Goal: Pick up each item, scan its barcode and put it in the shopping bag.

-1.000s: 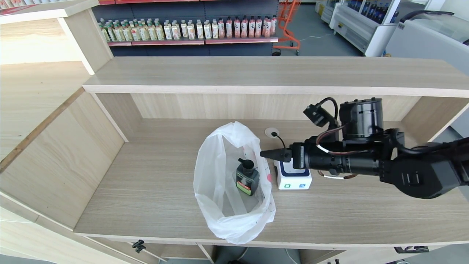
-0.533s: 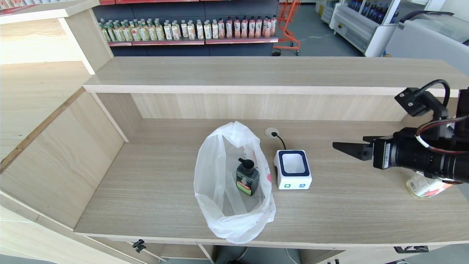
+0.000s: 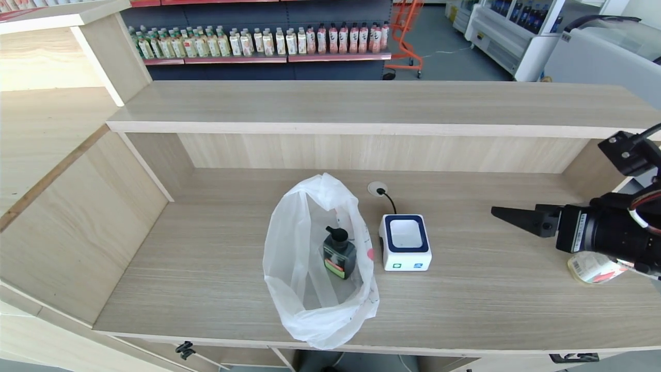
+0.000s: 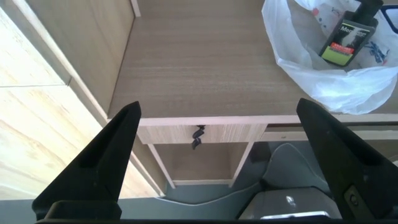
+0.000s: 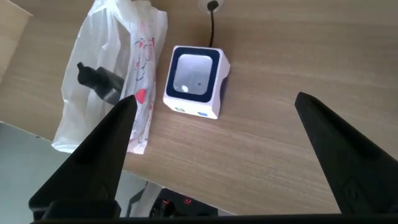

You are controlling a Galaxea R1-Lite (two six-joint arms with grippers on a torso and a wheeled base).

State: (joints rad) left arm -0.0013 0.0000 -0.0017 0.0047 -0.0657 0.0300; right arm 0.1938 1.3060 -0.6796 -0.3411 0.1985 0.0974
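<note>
A white plastic shopping bag [image 3: 310, 294] stands open at the middle of the counter, with a dark pump bottle [image 3: 339, 256] upright inside it. Just right of the bag sits the white barcode scanner [image 3: 405, 243] with its blue-rimmed window facing up. My right gripper [image 3: 498, 213] hangs open and empty above the counter's right part, well right of the scanner. Under that arm lies a clear bottle [image 3: 588, 268] with a red-and-white label. The right wrist view looks down on the scanner [image 5: 193, 81] and bag [image 5: 99, 118]. My left gripper [image 4: 217, 109] is open out in front of the counter, outside the head view.
The wooden counter [image 3: 490, 305] has a raised back ledge and side walls. The scanner's black cable runs to a grommet hole [image 3: 377, 188] behind it. A drawer handle [image 4: 198, 135] sits below the front edge. Store shelves with drinks stand far behind.
My right arm has drawn back to the right, from beside the bag's mouth past the scanner, uncovering the clear bottle. The head camera shifted slightly.
</note>
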